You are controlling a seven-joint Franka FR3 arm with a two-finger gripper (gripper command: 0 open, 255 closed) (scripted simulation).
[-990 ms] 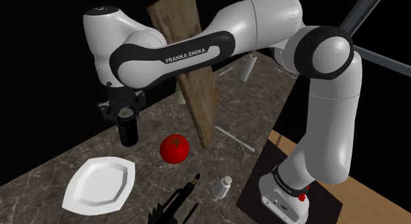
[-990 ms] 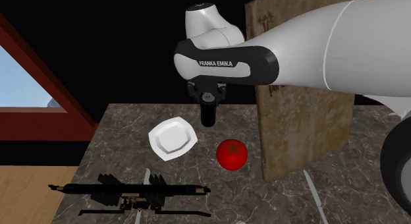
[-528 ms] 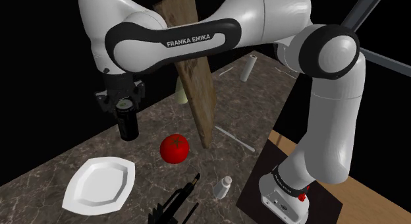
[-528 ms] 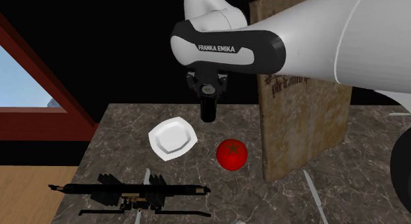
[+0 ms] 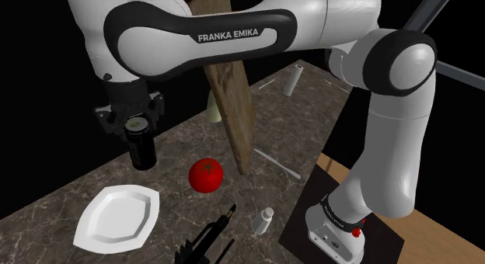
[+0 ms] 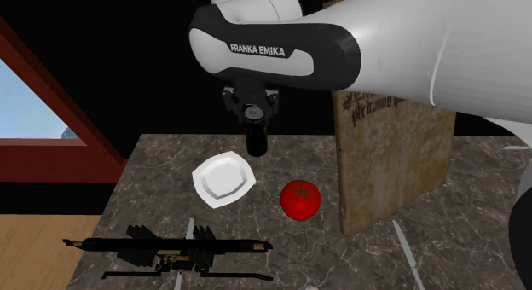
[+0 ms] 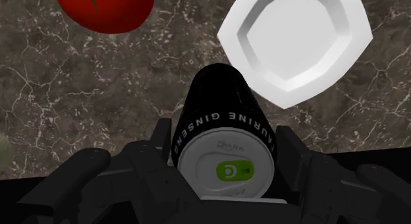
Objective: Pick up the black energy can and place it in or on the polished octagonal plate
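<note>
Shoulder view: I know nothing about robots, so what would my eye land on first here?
A big white arm sweeps across the view, its black gripper clasping a black can above the marbled table. Toward the lower left lies a white eight-sided plate. A bright red tomato sits to its right, beside a tall wooden board.

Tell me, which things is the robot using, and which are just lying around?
For the job: can, held in the gripper; white plate.
Just lying about: tomato; wooden board; little bottle.
</note>
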